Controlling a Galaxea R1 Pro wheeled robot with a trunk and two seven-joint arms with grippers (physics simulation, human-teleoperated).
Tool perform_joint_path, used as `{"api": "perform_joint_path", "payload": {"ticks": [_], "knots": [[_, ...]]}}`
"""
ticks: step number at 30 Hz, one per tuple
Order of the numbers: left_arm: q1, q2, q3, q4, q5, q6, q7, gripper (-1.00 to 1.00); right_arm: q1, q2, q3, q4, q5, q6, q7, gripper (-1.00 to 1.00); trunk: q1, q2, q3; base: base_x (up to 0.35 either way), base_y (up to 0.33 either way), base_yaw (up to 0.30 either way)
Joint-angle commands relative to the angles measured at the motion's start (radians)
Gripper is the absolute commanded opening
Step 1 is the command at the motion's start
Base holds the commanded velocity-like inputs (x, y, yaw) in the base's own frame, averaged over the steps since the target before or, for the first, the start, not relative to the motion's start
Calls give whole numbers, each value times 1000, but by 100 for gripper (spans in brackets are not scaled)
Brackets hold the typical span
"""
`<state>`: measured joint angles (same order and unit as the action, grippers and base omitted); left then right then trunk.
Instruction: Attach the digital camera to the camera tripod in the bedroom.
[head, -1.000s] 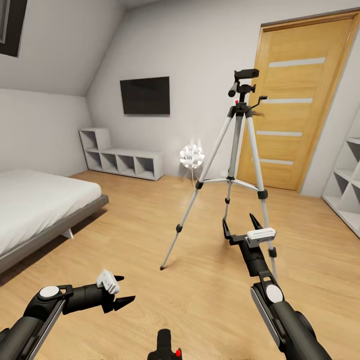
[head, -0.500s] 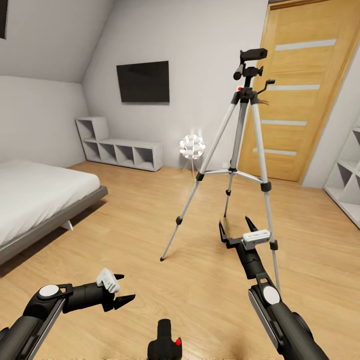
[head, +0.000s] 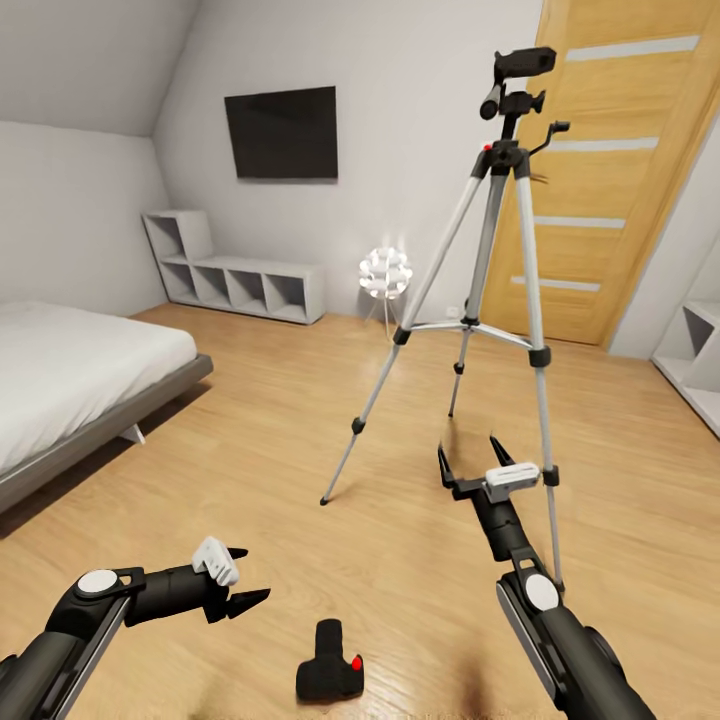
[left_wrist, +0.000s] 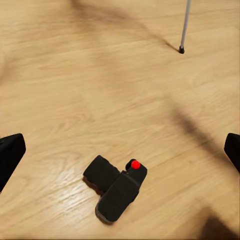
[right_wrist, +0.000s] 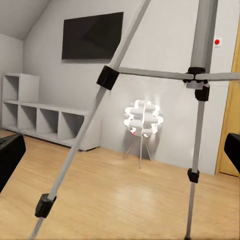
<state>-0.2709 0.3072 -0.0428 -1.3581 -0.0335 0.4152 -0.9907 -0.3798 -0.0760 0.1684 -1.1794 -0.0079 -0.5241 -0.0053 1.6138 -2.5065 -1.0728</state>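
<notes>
I stand in the bedroom on the plank floor (head: 250, 430), with both arms held out low in front of me. My left gripper (head: 245, 585) hangs well above the floor, its jaws apart and holding nothing; through the left wrist camera I see a dark fingertip at each side edge, wide of each other. The camera (head: 328, 668) lies on the floor well below that gripper, toward my middle, not touching it. It rests on its base with the lens barrel pointing away from me and the red button (left_wrist: 135, 164) facing up on the body (left_wrist: 116, 187).

My right gripper (head: 472, 464) reaches forward, jaws spread apart and empty, the two black fingers pointing up at the tripod (head: 487, 270). The tripod stands upright ahead of me on three splayed silver legs, its black head well above my gripper. The nearest leg runs down just beside my right forearm; I cannot tell whether it touches. Through the right wrist camera I look between two legs, past the centre braces (right_wrist: 150, 74).

Behind the tripod a small glowing lamp (head: 385, 273) stands by the grey wall. A TV (head: 281, 133) hangs on that wall above low white shelves (head: 235, 280). The wooden door (head: 610, 170) is to the right, and the bed (head: 80, 375) is on my left.
</notes>
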Motion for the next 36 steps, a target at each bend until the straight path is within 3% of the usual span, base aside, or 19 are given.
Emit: {"api": "perform_joint_path", "payload": {"ticks": [1, 14, 36], "knots": [[-1, 0, 0, -1, -3, 7, -4, 100, -1, -1, 2, 4, -1, -2, 2, 100, 0, -1, -5, 0, 0, 0], [-1, 0, 0, 9, -3, 7, 15, 100, -1, -1, 57, 28, 1, -3, 7, 100, 6, -4, -55, 0, 0, 0], [-4, -9, -2, 78, -3, 0, 62, 100, -1, -1, 61, 38, 5, 0, 1, 100, 16, -9, -140, 0, 0, 0]]}}
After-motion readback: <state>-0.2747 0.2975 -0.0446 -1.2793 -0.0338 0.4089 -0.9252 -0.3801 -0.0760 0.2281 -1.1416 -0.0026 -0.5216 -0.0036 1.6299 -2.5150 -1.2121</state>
